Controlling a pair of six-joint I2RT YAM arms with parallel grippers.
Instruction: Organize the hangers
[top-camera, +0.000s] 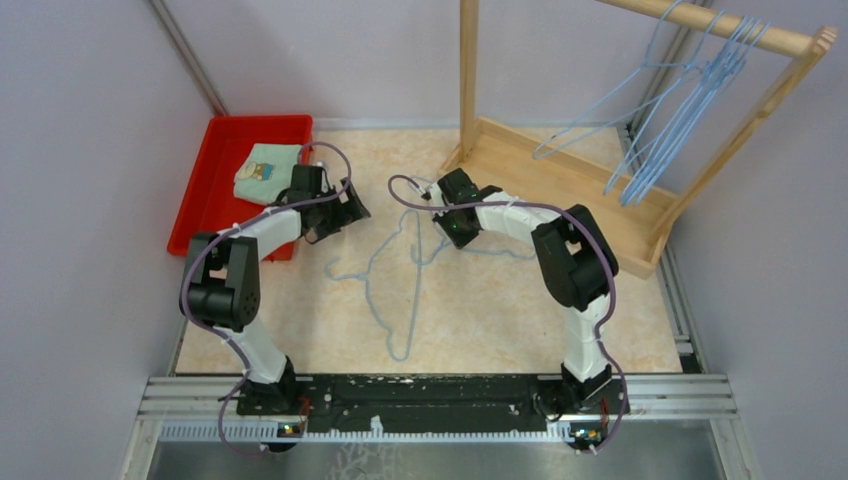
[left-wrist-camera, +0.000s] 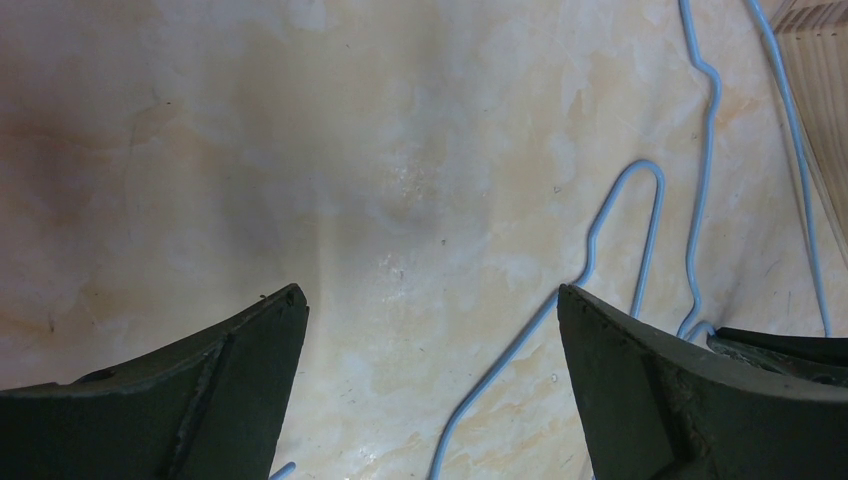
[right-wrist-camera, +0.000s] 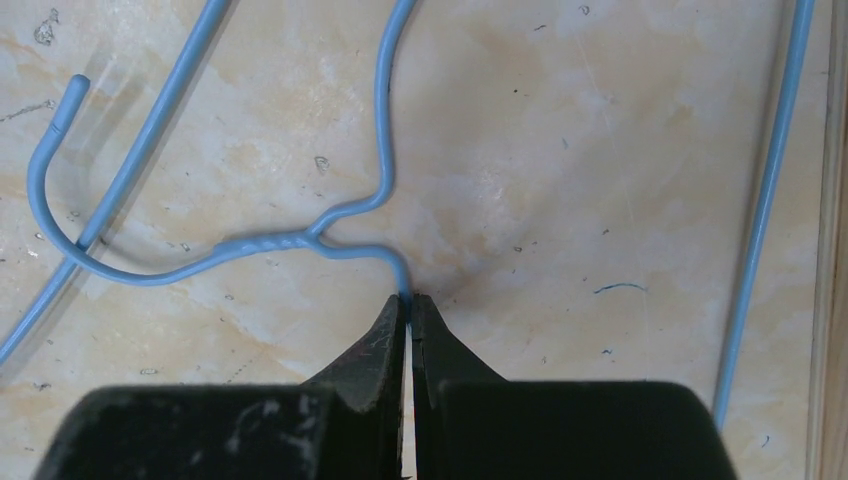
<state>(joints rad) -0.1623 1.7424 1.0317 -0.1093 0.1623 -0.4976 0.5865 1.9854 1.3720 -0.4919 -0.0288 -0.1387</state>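
Observation:
Two light-blue wire hangers (top-camera: 410, 310) lie overlapping on the marble-patterned table between the arms. My right gripper (top-camera: 443, 222) is shut on one hanger's wire, just past its twisted neck (right-wrist-camera: 270, 243); in the right wrist view the gripper (right-wrist-camera: 409, 303) pinches the wire at its tips, and the hook (right-wrist-camera: 45, 170) curls off to the left. My left gripper (top-camera: 355, 212) is open and empty above the table; in the left wrist view the gripper (left-wrist-camera: 430, 300) straddles a hanger wire (left-wrist-camera: 500, 375), with the hanger's bent shoulder end just beyond. Several more hangers (top-camera: 680, 110) hang on the rack's rail (top-camera: 730, 28).
The wooden rack's base (top-camera: 560, 180) stands at the back right, its edge showing in the left wrist view (left-wrist-camera: 825, 60). A red bin (top-camera: 215, 190) holding a folded cloth (top-camera: 268, 170) sits at the back left. A second hanger's wire (right-wrist-camera: 770, 200) runs beside my right gripper.

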